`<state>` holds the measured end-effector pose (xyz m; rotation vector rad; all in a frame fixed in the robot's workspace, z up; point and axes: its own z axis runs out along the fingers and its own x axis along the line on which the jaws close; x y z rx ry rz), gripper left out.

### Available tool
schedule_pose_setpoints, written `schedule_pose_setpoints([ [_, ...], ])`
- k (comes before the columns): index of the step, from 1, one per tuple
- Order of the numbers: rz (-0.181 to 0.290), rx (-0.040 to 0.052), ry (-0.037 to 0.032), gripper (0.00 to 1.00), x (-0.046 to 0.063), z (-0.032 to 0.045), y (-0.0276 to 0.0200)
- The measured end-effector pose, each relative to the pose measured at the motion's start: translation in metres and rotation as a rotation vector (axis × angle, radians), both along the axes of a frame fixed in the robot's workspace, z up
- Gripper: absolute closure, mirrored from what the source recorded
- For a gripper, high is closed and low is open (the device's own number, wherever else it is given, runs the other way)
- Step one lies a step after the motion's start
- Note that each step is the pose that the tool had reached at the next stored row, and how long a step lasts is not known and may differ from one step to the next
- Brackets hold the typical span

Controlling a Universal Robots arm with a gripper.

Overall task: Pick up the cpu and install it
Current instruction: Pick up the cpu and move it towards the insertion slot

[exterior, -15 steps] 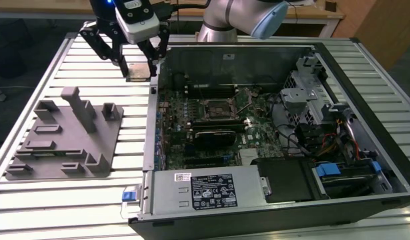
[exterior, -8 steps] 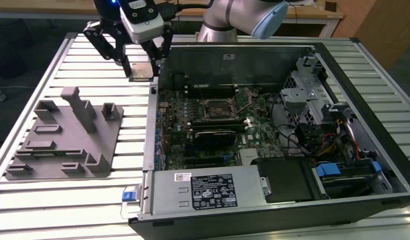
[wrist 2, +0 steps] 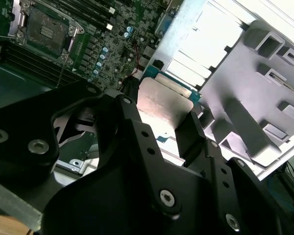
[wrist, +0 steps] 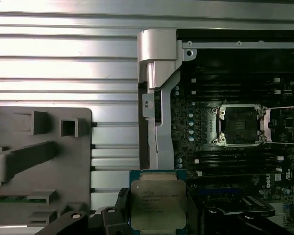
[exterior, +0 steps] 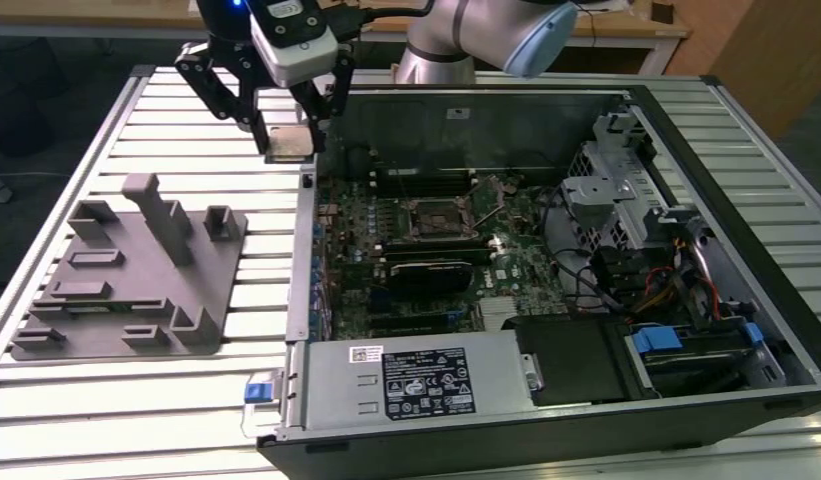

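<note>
The tool (exterior: 290, 140) is clenched on the cpu (wrist: 158, 204), pinching its opposite edges, presumably to leave the contact side free. It hangs over the case wall (wrist: 159, 98). The open socket (wrist: 240, 125) lies below the tool, off to one side.

The cpu (wrist: 158, 201) held in the gripper (wrist: 157, 219)
Its silvery top shows, near the case wall (wrist: 159, 98); the motherboard socket (wrist: 240, 126) stands open, well apart.

An open case (exterior: 517, 440) lies on the slatted bench (exterior: 157, 410), holding a motherboard (exterior: 510, 268) and a power supply (exterior: 410, 385). A grey fixture plate (exterior: 130, 290) lies beside the case, on the exterior view's left.
</note>
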<state>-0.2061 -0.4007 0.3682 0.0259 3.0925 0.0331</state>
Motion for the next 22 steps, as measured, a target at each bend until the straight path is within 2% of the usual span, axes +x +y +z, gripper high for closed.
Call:
schedule_pose_setpoints([
  [22, 0.0, 0.0, 0.0, 0.45, 0.016, 0.0, 0.0006],
])
